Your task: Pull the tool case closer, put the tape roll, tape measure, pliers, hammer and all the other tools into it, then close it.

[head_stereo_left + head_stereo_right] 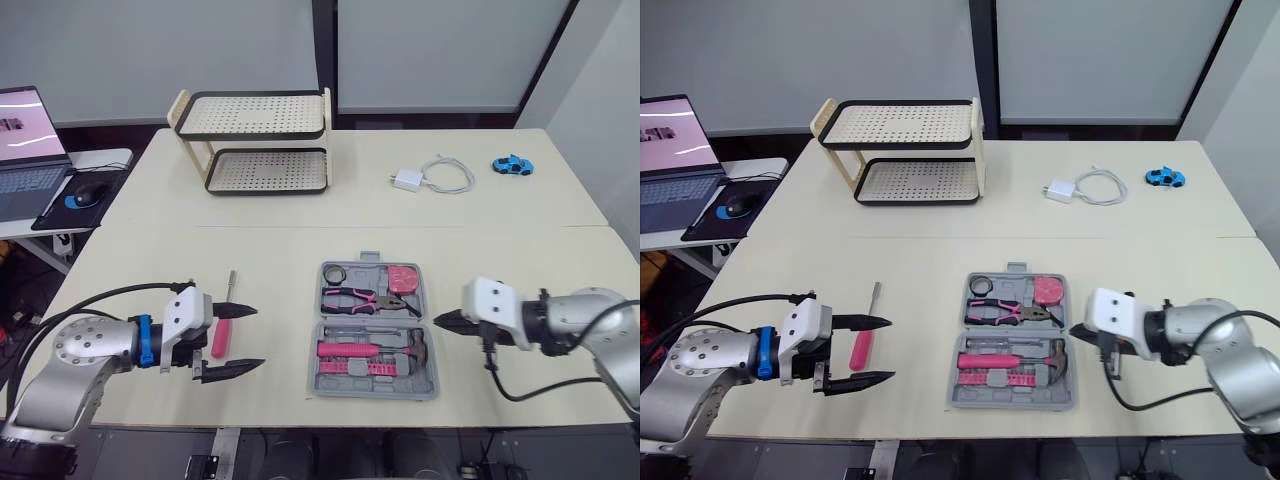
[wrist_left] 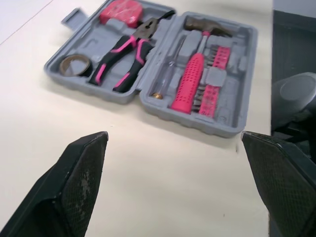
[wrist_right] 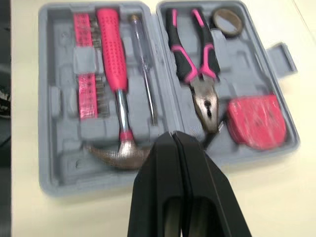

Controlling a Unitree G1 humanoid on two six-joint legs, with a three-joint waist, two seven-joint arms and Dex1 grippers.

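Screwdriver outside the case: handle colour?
The screwdriver has a pink handle and a bare metal shaft; it shows best in the right eye view.

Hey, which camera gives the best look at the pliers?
The right wrist view: the pliers lie close and whole in the tool case. The left wrist view shows them farther, slanted; both eye views show them small.

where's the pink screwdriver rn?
In the left eye view, the pink screwdriver lies on the table on the robot's left, outside the tool case, beside the open left tool.
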